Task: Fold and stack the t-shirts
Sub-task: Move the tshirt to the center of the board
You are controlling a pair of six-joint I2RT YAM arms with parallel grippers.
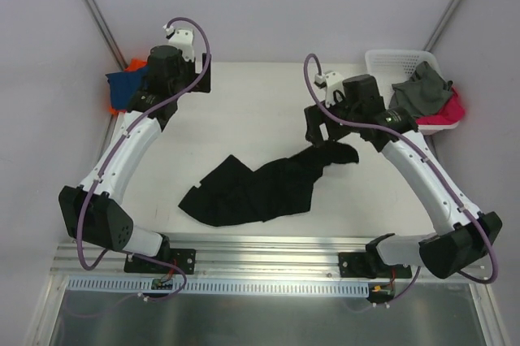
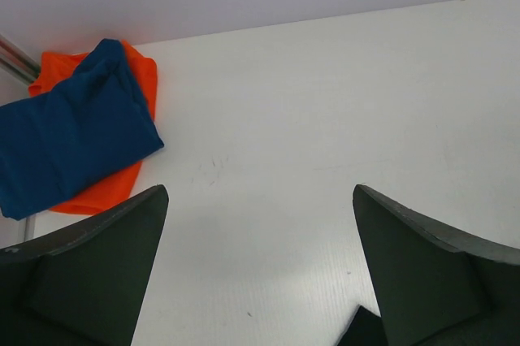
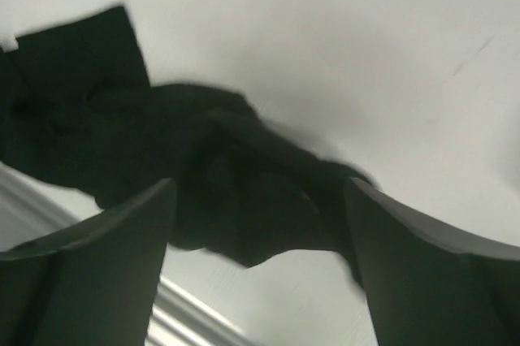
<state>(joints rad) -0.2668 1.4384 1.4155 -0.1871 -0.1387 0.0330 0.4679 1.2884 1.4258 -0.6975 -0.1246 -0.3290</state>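
- the black t-shirt (image 1: 260, 188) lies crumpled on the tabletop (image 1: 244, 110), long axis near-left to far-right; its far-right end sits under the right tool (image 3: 260, 265), spread, pinching nothing
- the left tool (image 2: 260, 273), spread wide, hangs well apart

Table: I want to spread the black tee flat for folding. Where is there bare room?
Bare: the far middle of the table, between the stack and the basket, beyond the black tee. Also a strip between tee and left arm. Crowded: near middle, under the tee, and the right side.
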